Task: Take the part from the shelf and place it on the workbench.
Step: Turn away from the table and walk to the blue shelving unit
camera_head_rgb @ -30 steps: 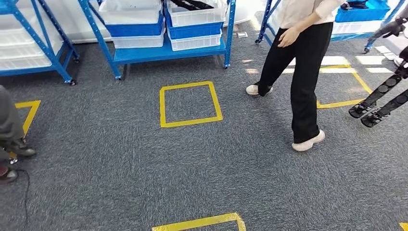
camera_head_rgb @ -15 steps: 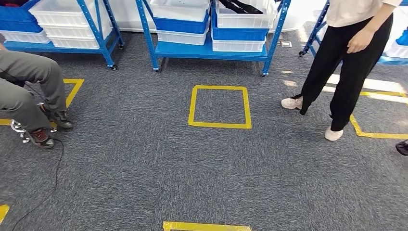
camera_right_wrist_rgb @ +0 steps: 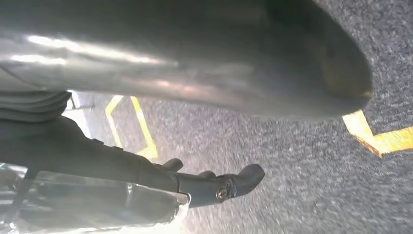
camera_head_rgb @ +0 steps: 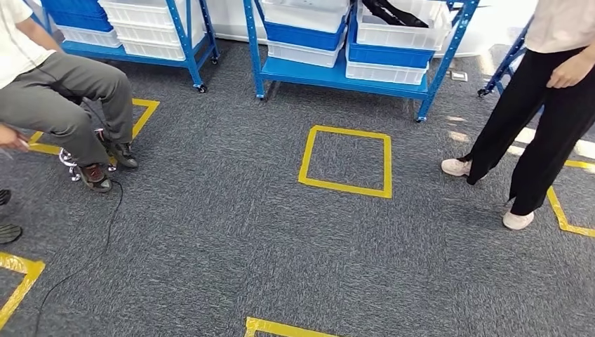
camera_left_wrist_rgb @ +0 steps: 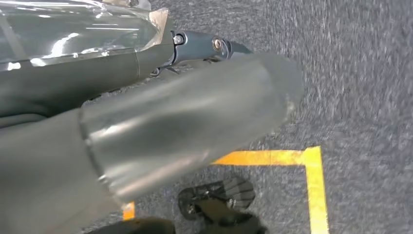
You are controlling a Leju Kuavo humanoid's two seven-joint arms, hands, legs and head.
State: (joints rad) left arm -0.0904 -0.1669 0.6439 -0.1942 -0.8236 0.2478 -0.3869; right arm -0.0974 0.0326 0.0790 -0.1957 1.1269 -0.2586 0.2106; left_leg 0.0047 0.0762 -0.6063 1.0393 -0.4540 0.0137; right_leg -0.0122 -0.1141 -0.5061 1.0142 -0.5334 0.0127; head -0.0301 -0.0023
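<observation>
**Part (camera_head_rgb: 396,12) lies in a shelf bin; both robot hands hang empty**

Head view: a dark, long item, which appears to be the part, lies in a white bin (camera_head_rgb: 400,31) on top of a stack on the bottom level of a blue shelf (camera_head_rgb: 337,74) at the far edge of the grey carpet (camera_head_rgb: 210,232). It is cut off by the frame, so its shape cannot be told. Blue and white bins (camera_head_rgb: 302,34) are stacked just beside it on the same shelf. A second blue shelf (camera_head_rgb: 179,31) with more bins stands to the left. On the carpet in front of the first shelf is a square of yellow tape (camera_head_rgb: 346,161). A seated person (camera_head_rgb: 63,98) in grey trousers is at the left, with a thin black cable (camera_head_rgb: 91,246) running across the carpet near the shoes. A standing person (camera_head_rgb: 547,119) in black trousers and pale shoes is at the right, near another yellow line.

Left wrist view: the left robot hand (camera_left_wrist_rgb: 146,97) hangs over the carpet. Its thick grey thumb is blurred and close to the lens, its dark fingers (camera_left_wrist_rgb: 214,46) reach out apart from the thumb, and nothing is between them. A yellow tape corner (camera_left_wrist_rgb: 311,161) lies on the carpet beneath.

Right wrist view: the right robot hand (camera_right_wrist_rgb: 63,136) hangs the same way, its dark fingers (camera_right_wrist_rgb: 219,187) stretched out and spread from the thumb, holding nothing. Yellow tape (camera_right_wrist_rgb: 375,136) crosses the carpet near it.
</observation>
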